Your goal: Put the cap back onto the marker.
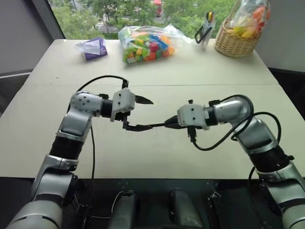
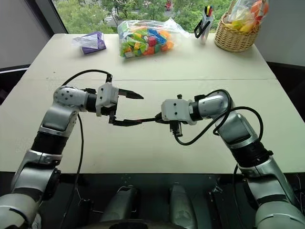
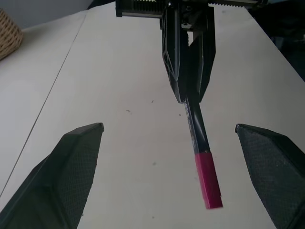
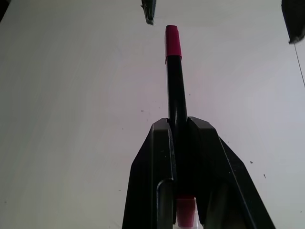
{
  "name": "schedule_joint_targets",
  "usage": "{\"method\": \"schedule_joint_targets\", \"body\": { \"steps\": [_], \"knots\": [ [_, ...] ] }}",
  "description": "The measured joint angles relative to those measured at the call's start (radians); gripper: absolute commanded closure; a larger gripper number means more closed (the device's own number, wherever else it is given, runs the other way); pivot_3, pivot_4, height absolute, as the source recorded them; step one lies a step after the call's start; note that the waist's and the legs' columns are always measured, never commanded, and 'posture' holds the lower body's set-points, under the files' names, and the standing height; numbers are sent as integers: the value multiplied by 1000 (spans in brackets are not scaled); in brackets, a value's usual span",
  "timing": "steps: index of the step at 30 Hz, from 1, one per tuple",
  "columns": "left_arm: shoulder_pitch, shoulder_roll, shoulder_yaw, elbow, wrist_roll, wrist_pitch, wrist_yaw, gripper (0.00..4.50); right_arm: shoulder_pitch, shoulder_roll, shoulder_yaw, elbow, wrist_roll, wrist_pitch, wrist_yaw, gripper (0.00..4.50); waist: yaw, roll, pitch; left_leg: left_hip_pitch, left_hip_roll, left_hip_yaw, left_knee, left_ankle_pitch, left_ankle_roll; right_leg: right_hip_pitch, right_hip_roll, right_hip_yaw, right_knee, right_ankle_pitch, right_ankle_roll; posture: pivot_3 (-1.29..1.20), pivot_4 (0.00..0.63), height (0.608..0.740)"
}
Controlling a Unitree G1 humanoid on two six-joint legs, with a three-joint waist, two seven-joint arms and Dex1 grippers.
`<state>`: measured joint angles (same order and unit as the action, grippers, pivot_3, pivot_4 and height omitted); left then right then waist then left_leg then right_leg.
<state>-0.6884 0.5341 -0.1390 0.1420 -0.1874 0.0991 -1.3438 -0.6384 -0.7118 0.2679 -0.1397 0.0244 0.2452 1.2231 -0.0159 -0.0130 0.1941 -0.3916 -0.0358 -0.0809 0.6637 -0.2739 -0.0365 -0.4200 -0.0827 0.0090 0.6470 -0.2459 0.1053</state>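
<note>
Red cap [image 3: 208, 180]: seated on the far end of the marker [image 3: 196, 127], which sticks out of the right end effector [image 1: 172, 122] toward the left one.
Marker: a thin black shaft held in the air over the pale table [image 1: 157, 76], roughly level, pointing across from the right arm to the left arm.
Cap and left end effector [image 1: 141, 114]: the capped end lies between the two spread fingers; in the left wrist view it sits nearer one finger [image 3: 274, 162] than the other, with bare table showing on both sides, so it touches neither.
Right end effector: its fingers are pressed together on the marker's shaft, pinching it partway along.
Left end effector: spread wide and holding nothing; one finger points across toward the right arm, the other lies low beneath the marker's end.
Head views: both arms meet over the middle of the near table half; at the back stand a bag of coloured blocks [image 1: 145, 44], a purple packet [image 1: 93, 48], a wicker basket [image 1: 234, 42] and a holder with scissors [image 1: 205, 29].
Left wrist view: shows the cap from the side as a short red sleeve, and the right end effector closed behind it.
Right wrist view: shows the shaft running out from between the closed fingers to the red end, a red part at the marker's rear end low between the fingers, and the left end effector's fingertips to either side beyond it.
</note>
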Motion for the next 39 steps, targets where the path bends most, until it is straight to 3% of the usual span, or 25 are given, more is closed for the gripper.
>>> {"method": "schedule_joint_targets", "body": {
  "steps": [5,12,17,24,33,39],
  "knots": [
    [21,7,6,-51,-24,46,50,52,54,-43,-50,27,0,0,-41,4500,6,0,0,0,0,0,0,0,0,0,0,0,0,0,0,0,150,740],
    [51,-46,5,-52,-41,70,152,52,224,-42,-251,-49,-10,210,-309,4500,0,0,0,0,0,0,0,0,0,0,0,1,1,0,0,0,150,740],
    [50,-78,1,-44,-44,90,183,52,325,38,-405,-179,-24,475,-550,4500,5,0,0,0,0,0,0,0,0,-1,0,2,1,0,0,0,150,740],
    [23,-90,1,-26,-71,127,186,52,411,135,-547,-298,-19,717,-732,4500,4,0,0,0,0,1,0,0,0,0,0,2,1,0,0,0,150,740],
    [16,-88,-3,-28,-85,153,177,52,420,288,-650,-301,-1,841,-901,4500,2,0,0,0,0,1,0,0,0,0,0,2,1,0,0,0,150,740],
    [17,-84,-3,-46,-92,177,178,52,424,314,-660,-256,3,835,-955,4500,2,0,-1,0,0,1,0,0,0,0,0,2,1,0,0,0,150,740]
  ]
}}
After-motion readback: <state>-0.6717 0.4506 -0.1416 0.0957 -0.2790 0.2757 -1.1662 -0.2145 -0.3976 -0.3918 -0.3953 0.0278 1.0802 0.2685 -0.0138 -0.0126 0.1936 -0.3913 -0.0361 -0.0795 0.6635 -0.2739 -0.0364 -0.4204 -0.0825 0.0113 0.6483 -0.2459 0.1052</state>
